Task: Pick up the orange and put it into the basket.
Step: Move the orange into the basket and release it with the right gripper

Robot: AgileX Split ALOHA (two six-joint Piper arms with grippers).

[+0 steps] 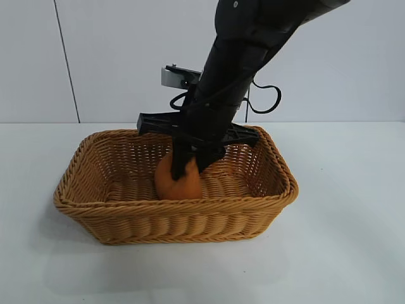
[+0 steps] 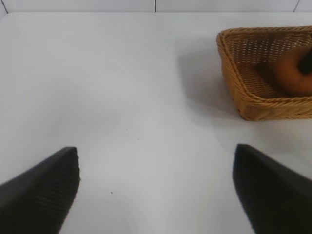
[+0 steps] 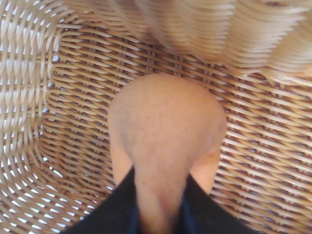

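Holding the orange (image 1: 178, 180) down inside the basket (image 1: 126, 218), your right gripper (image 1: 185, 166) has its fingers closed on the fruit from above; the right wrist view shows the dark finger pads pinching the knobby end. The orange sits low near the basket floor, about mid-basket, though you cannot tell from these views whether it is touching the weave yet.

Expect the fruit to be firm but slightly yielding, moderately heavy for its size, with a rough skin that gives good friction. The lumpy shape means it may roll a little once let go, but the flared walls should contain it. Gripping across the body would be steadier than at the knob.

Your left gripper (image 2: 156, 195) is parked over bare table (image 2: 122, 87), well away from the basket, fingers spread and holding nothing.
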